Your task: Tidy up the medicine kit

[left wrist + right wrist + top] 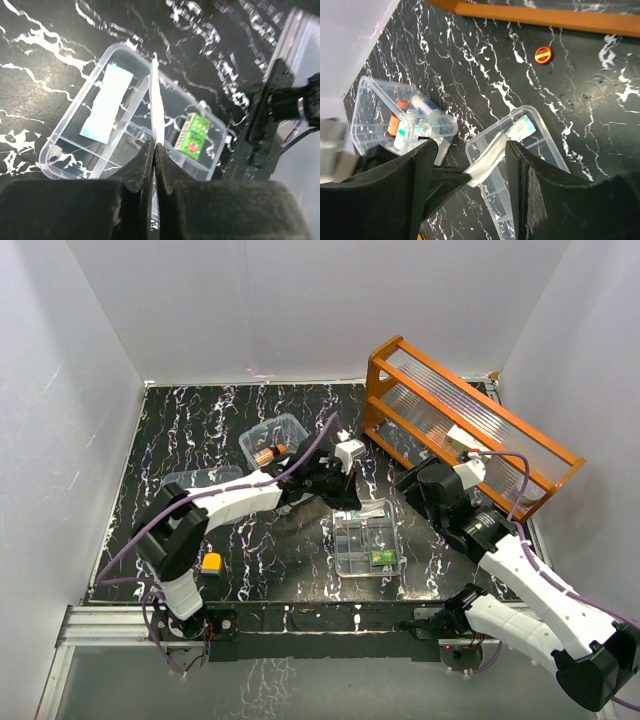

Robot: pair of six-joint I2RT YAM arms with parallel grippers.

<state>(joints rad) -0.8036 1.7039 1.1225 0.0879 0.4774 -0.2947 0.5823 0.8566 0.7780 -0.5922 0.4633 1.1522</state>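
Observation:
The medicine kit lies in parts: its clear box (272,440) (370,85) with tubes and bottles at the back, its lid (200,478) to the left, its compartment tray (345,562) (55,150) (495,200) in the middle. My left gripper (338,498) (154,145) is shut on a thin white packet (157,100) (492,152), held edge-up just above the tray. My right gripper (408,483) (470,145) stands open to the right of that packet, its pads apart from it. In the tray lie a white and teal sachet (107,102) and a small green box (194,132).
An orange wooden rack (470,425) stands tilted at the back right, close behind my right arm. A small red cap (543,54) lies on the black marble table near the rack. A yellow-orange object (211,562) sits near the front left, beside the left arm.

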